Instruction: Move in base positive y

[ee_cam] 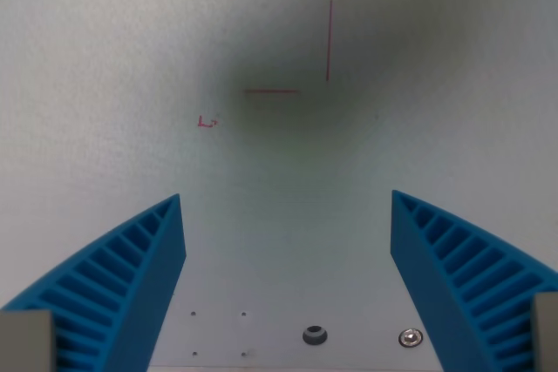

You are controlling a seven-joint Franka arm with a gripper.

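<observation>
Blue ribbed fingers frame your wrist view, one rising from the lower left corner and the other from the lower right, and you can see the gripper standing wide apart with nothing between its jaws. You are looking straight down on a pale, matte white table, and both fingertips hang over bare surface.

Ahead of the gripper, toward the top of the picture, you get thin red lines drawn on the table: one short horizontal stroke near the top edge, another parallel stroke lower down, and a vertical stroke to their right. Together they read as three sides of a square, the left side open. A soft dark shadow pools over that marked area. Just below and left of the lower stroke you can pick out a tiny red mark, too small to read.

Down at the bottom edge, between the fingers, you see a dark round hole, a shiny screw head to its right, and a few tiny dots to its left.
</observation>
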